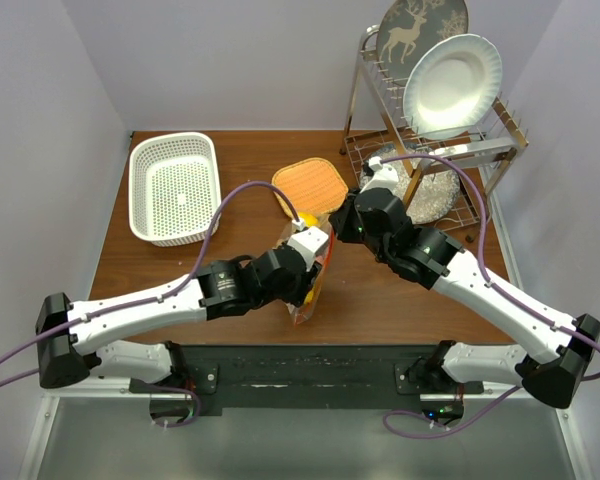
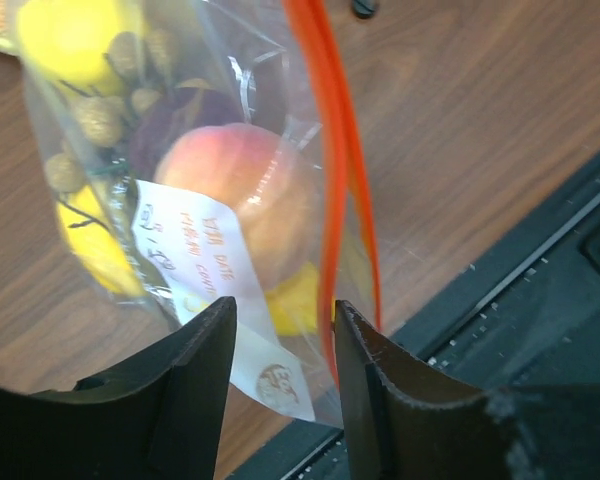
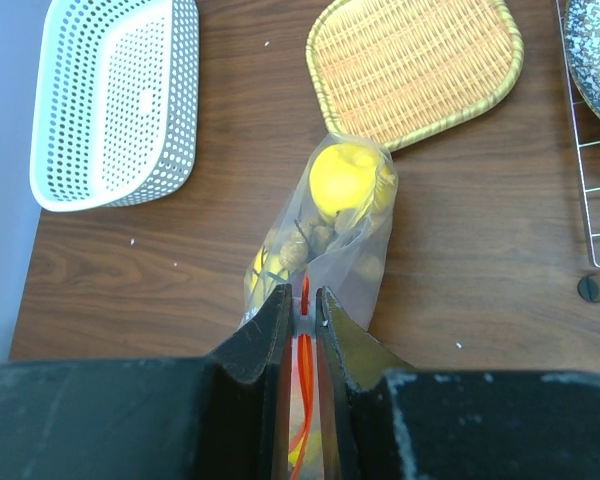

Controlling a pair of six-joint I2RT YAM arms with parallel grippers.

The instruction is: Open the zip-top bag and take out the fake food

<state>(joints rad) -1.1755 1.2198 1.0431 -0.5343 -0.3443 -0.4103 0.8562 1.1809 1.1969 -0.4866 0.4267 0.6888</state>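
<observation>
Bag: the clear crinkly plastic zip-top bag (image 3: 352, 240) is held up above the brown wooden table (image 3: 480, 250). Its far end reaches the edge of the woven orange mat (image 3: 420, 60), and its mouth faces the right side.
Contents: the plastic fake food (image 2: 245, 190), a peach, yellow pieces and a brown cluster, is all inside.
Right gripper (image 3: 300, 296): the fingers are pinched nearly together on the orange-red zipper strip (image 3: 303, 350).
Left gripper (image 2: 280, 312): the fingers are spread, straddling the bag's edge and gripping nothing.
Your move: close the left fingers on the opposite lip only, then pull the lips apart gently.
</observation>
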